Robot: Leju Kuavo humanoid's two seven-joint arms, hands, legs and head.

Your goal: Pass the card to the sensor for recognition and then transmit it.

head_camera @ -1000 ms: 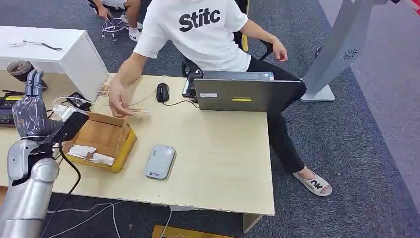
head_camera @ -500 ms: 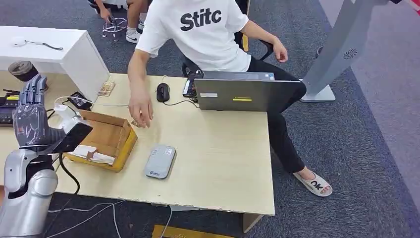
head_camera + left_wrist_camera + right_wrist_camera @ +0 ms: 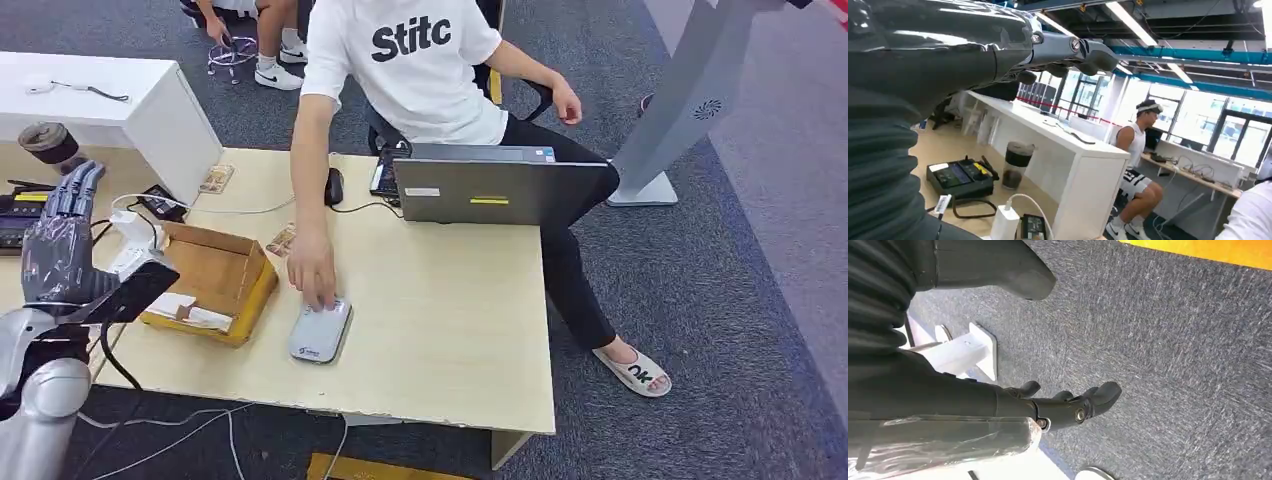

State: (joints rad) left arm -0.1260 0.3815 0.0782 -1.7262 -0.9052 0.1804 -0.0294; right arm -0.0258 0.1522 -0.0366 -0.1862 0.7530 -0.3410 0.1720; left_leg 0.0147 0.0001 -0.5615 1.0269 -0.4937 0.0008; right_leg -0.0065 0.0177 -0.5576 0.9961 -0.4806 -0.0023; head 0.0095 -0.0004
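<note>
Both our hands are holding nothing: left hand [image 3: 58, 255] raised with fingers extended beside the cardboard box [image 3: 207, 283], right hand [image 3: 1068, 405] hanging over carpet. A person's hand [image 3: 312, 272] is touching the sensor [image 3: 321, 329]; the card [image 3: 282, 240] is lying near it.

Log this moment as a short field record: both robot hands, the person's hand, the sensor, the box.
left hand: raised beside the table, fingers extended upward, holding nothing
right hand: hanging over carpet, fingers extended, empty
person's hand: resting on the sensor's far end
sensor: grey, flat on the table
cardboard box: open, left of the sensor
</note>
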